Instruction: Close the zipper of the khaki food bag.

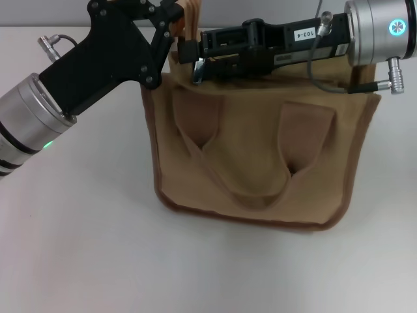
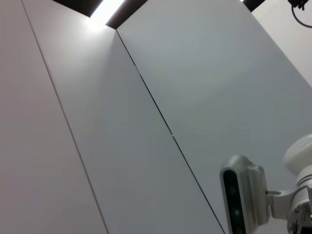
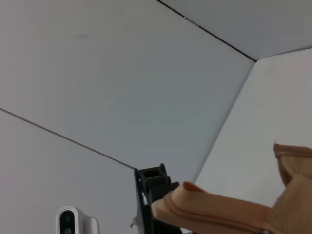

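The khaki food bag (image 1: 254, 156) stands near the table's (image 1: 78, 248) far edge. Both the left gripper (image 1: 171, 39) and the right gripper (image 1: 195, 62) reach its top left end; whether their fingers are spread or pressed cannot be told. The zipper (image 3: 219, 217) runs along the top.

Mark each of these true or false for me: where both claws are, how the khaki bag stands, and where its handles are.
1. The khaki food bag stands upright on the white table. True.
2. The left claw is parked far from the bag. False: it is at the bag's top left corner.
3. The right claw lies along the bag's top edge, reaching toward the left claw. True.
4. The front strap handle stands upright above the bag. False: it droops down the front panel.
5. The bag lies on its side. False: its top edge faces up.
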`<state>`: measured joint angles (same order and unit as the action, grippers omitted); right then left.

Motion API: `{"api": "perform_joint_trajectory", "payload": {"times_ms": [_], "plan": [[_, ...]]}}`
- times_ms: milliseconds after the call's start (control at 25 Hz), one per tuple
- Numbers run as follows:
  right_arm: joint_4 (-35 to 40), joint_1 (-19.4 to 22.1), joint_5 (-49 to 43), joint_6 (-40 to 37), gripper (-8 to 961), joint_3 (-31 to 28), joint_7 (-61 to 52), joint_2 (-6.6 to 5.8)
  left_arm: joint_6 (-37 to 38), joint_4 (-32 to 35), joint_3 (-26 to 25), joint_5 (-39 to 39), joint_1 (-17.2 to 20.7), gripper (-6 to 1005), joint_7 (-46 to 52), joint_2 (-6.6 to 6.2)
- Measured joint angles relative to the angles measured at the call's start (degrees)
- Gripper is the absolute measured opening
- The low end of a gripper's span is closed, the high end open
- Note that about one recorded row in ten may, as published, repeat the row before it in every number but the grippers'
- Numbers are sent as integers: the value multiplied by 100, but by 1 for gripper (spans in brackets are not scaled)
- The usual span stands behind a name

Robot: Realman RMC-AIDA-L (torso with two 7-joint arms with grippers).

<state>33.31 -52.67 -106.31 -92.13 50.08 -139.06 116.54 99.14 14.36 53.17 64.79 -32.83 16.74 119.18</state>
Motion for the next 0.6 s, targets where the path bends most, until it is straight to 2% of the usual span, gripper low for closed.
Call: {"api": "perform_joint_trajectory", "payload": {"times_ms": [560,600], "plan": [[38,54,6,68,678,6,35,9,45,-2,71,-41,19,0,40,1],[38,54,6,68,638,6,35,9,45,-2,71,-41,19,0,40,1]]}}
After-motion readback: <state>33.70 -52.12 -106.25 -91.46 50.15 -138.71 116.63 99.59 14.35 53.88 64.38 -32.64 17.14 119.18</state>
